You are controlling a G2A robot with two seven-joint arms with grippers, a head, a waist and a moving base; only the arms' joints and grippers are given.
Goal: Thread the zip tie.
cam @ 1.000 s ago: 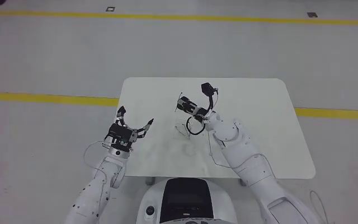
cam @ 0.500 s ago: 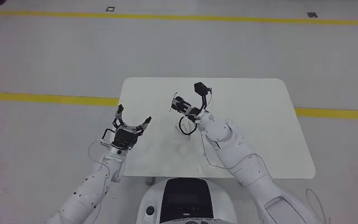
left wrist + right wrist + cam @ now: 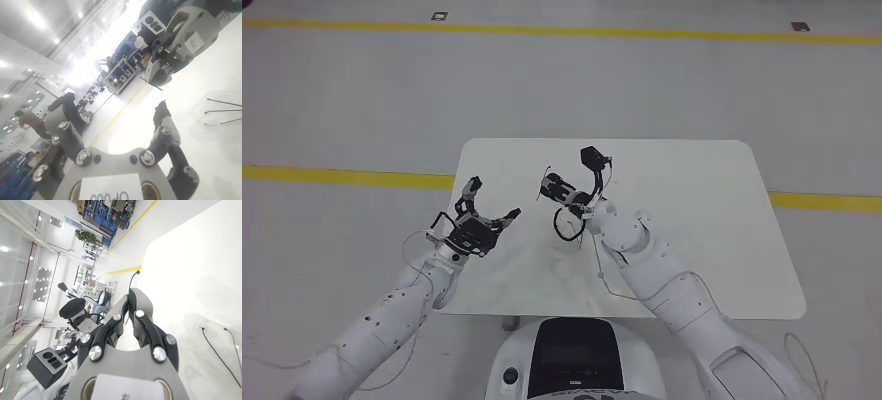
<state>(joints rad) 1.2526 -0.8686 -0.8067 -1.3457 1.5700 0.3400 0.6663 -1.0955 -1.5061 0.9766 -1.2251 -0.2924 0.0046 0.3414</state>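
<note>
Right gripper (image 3: 128,299) is clamped tight on a thin black plastic zip tie (image 3: 137,272), its head poking past the fingertips, above the white worktop (image 3: 692,220) towards its left edge. Left gripper (image 3: 115,100) hangs at that edge, fingers spread wide. Spare black ties (image 3: 203,329) lie flat nearby.

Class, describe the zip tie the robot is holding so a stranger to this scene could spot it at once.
Find the white table, then the right gripper above it. The zip tie is the thin black strip pinched between its shut fingers, square head sticking out past the fingertips. The other ties lie loose in a clear tray on the table; this one alone is gripped.
</note>
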